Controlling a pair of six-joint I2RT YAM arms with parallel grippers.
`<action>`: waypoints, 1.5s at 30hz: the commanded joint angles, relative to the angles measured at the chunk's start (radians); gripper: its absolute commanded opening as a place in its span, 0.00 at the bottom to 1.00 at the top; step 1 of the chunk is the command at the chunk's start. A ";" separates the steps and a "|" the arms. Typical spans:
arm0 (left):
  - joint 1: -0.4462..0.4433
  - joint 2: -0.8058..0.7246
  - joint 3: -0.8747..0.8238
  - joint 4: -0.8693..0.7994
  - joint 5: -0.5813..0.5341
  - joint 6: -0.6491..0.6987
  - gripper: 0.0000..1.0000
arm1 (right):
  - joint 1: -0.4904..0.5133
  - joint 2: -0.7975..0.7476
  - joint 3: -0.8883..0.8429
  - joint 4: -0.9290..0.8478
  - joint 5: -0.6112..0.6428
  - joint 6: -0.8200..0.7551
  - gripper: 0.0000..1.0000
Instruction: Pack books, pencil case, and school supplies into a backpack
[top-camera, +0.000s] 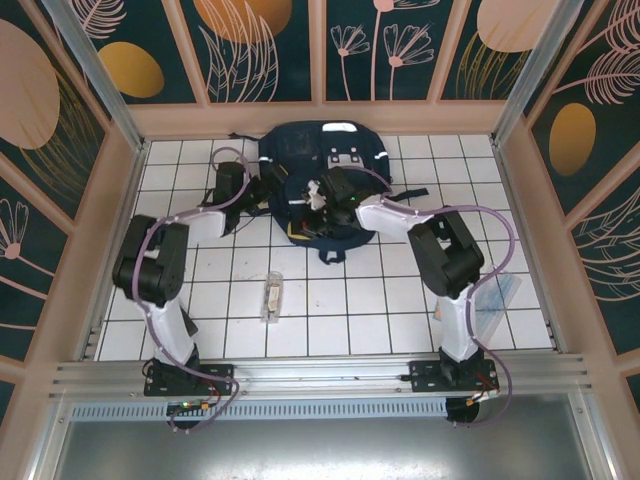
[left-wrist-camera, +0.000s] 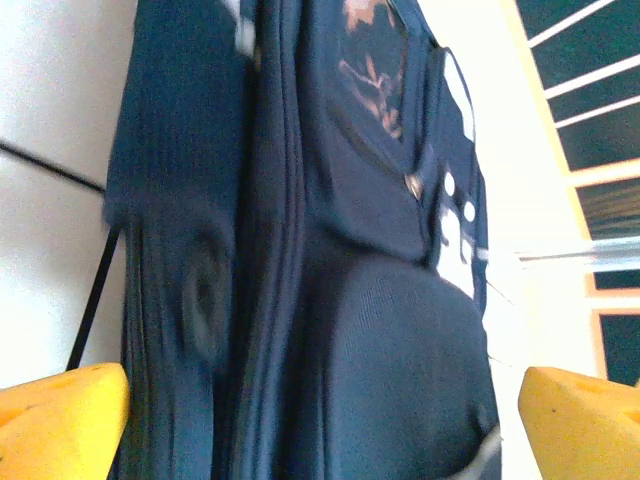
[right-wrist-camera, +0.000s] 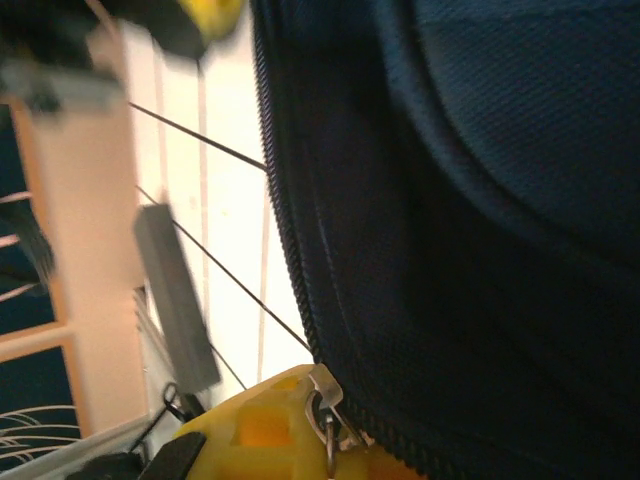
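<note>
- Finds the backpack (top-camera: 335, 150) lying flat at the far middle of the white tiled table (top-camera: 330, 330), between the two arms and within reach of both.
- Pinches the zipper pull (right-wrist-camera: 325, 415) with the right gripper (top-camera: 322, 197), its yellow fingers together on the small metal tab at the edge of the navy fabric. Looks like a hold meant to run the zip along its track and work the mouth of the bag.
- Holds the left gripper (left-wrist-camera: 320, 430) spread wide at the bag's left side, yellow fingers (left-wrist-camera: 60, 420) far apart at the two lower corners of the wrist view. Grips nothing: only the pack's side panel lies beyond them.
- Seems placed there to take a fold of fabric and brace the soft bag, which would likely slide or bunch under a one-handed pull on the zip.
- Leaves the narrow clear box (top-camera: 272, 297) on the tiles in front of the bag, well apart from it and between the arms.
- Leaves the clear bluish pouch (top-camera: 497, 297) near the right arm's base, at the table's right edge.
- With both lying outside the bag, suggests packing is not finished.
- Shows something pale at the bag's opening under the right gripper, too small to name.
</note>
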 joint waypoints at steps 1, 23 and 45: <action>-0.007 -0.113 -0.108 -0.006 0.025 -0.036 0.99 | -0.004 0.017 0.096 0.118 -0.066 0.013 0.00; -0.049 0.051 -0.233 0.438 0.058 -0.322 0.00 | 0.033 -0.121 -0.170 -0.020 -0.106 0.046 0.00; -0.022 -0.039 -0.177 0.043 0.138 0.048 0.00 | -0.300 -0.217 -0.176 -0.569 0.580 -0.326 0.00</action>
